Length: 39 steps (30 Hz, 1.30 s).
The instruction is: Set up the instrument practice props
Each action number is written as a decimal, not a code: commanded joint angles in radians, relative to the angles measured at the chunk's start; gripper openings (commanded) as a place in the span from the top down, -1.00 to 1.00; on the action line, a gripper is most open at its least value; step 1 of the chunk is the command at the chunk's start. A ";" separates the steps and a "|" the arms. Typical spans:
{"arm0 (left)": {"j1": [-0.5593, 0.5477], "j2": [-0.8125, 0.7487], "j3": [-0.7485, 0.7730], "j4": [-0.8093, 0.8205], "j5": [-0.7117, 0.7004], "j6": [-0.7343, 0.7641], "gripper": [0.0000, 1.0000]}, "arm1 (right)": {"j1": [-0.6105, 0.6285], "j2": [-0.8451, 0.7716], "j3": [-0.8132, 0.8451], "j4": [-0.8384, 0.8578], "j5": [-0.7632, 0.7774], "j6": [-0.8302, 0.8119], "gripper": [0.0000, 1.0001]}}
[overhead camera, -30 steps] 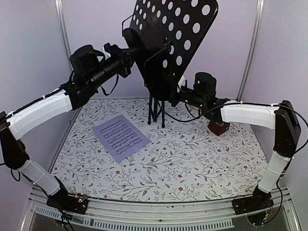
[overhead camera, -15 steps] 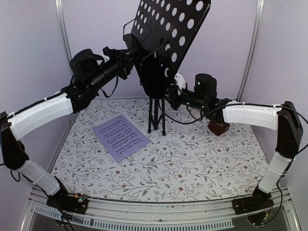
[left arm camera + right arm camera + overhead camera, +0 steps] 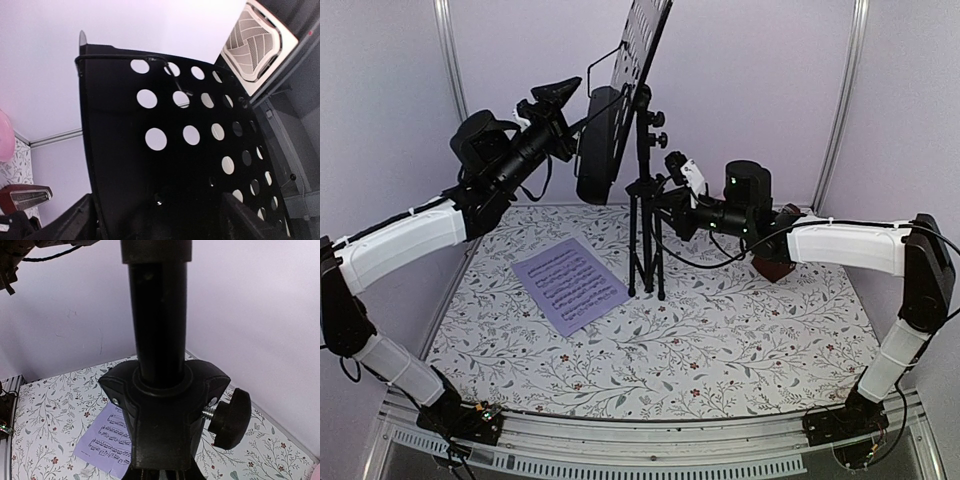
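Observation:
The black music stand has its perforated desk (image 3: 638,50) turned edge-on to the top camera, above the pole and tripod legs (image 3: 645,255). My left gripper (image 3: 565,115) stands open at the desk's lower left. In the left wrist view the desk (image 3: 165,165) fills the gap between the fingers (image 3: 75,222). My right gripper (image 3: 662,200) is shut on the stand's pole at its collar (image 3: 160,410), beside the knob (image 3: 231,417). A sheet-music page (image 3: 570,285) lies flat on the cloth. The red-brown metronome (image 3: 775,268) sits behind my right arm, mostly hidden.
A floral cloth (image 3: 720,340) covers the table. Lilac walls close in the back and sides. A pink plate's edge (image 3: 4,135) shows at the left of the left wrist view. Both forearms stretch toward the back centre.
The desk has swung from facing the camera to edge-on and nearly upright. My left gripper has opened and let go of it. The right gripper has stayed on the pole.

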 commanded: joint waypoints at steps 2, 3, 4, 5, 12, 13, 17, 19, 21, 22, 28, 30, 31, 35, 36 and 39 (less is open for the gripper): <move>0.064 -0.146 -0.060 0.156 -0.074 0.073 -0.89 | -0.008 -0.064 -0.007 0.052 -0.005 0.013 1.00; 0.071 -0.166 -0.070 0.130 -0.089 0.098 -0.93 | -0.008 -0.062 -0.007 0.052 -0.004 0.016 1.00; 0.080 -0.188 -0.074 0.099 -0.105 0.125 -0.95 | -0.008 -0.061 -0.007 0.051 -0.004 0.020 1.00; 0.087 -0.207 -0.074 0.058 -0.121 0.155 -0.98 | -0.008 -0.060 -0.007 0.052 -0.003 0.024 1.00; 0.162 -0.297 -0.101 -0.090 -0.129 0.309 -0.98 | -0.008 -0.059 -0.004 0.052 -0.009 0.041 1.00; 0.170 -0.315 -0.114 -0.114 -0.133 0.367 -0.98 | -0.008 -0.062 -0.005 0.051 -0.012 0.042 1.00; 0.186 -0.346 -0.114 -0.299 -0.124 0.732 -0.99 | -0.009 -0.071 0.002 0.035 -0.020 0.044 1.00; 0.186 -0.347 -0.144 -0.353 -0.070 0.905 -0.99 | -0.010 -0.075 0.008 0.020 -0.026 0.046 1.00; 0.186 -0.356 -0.229 -0.328 -0.006 1.018 -0.98 | -0.010 -0.076 0.014 0.009 -0.031 0.048 1.00; 0.186 -0.354 -0.274 -0.307 0.028 1.063 -0.98 | -0.010 -0.074 0.017 0.003 -0.032 0.051 1.00; 0.162 -0.248 -0.437 -0.136 0.295 1.236 -0.78 | -0.014 -0.060 0.037 -0.021 -0.045 0.072 1.00; 0.127 -0.200 -0.469 -0.077 0.318 1.295 -0.69 | -0.017 -0.059 0.039 -0.025 -0.048 0.078 1.00; 0.103 -0.180 -0.488 -0.053 0.309 1.347 -0.64 | -0.019 -0.059 0.041 -0.028 -0.048 0.080 1.00; 0.024 -0.069 -0.507 0.006 0.270 1.503 -0.52 | -0.021 -0.054 0.052 -0.040 -0.051 0.084 1.00; 0.014 -0.042 -0.499 0.012 0.276 1.515 -0.48 | -0.022 -0.052 0.057 -0.045 -0.051 0.087 1.00; -0.015 0.030 -0.484 0.060 0.278 1.553 -0.38 | -0.022 -0.044 0.071 -0.059 -0.052 0.088 1.00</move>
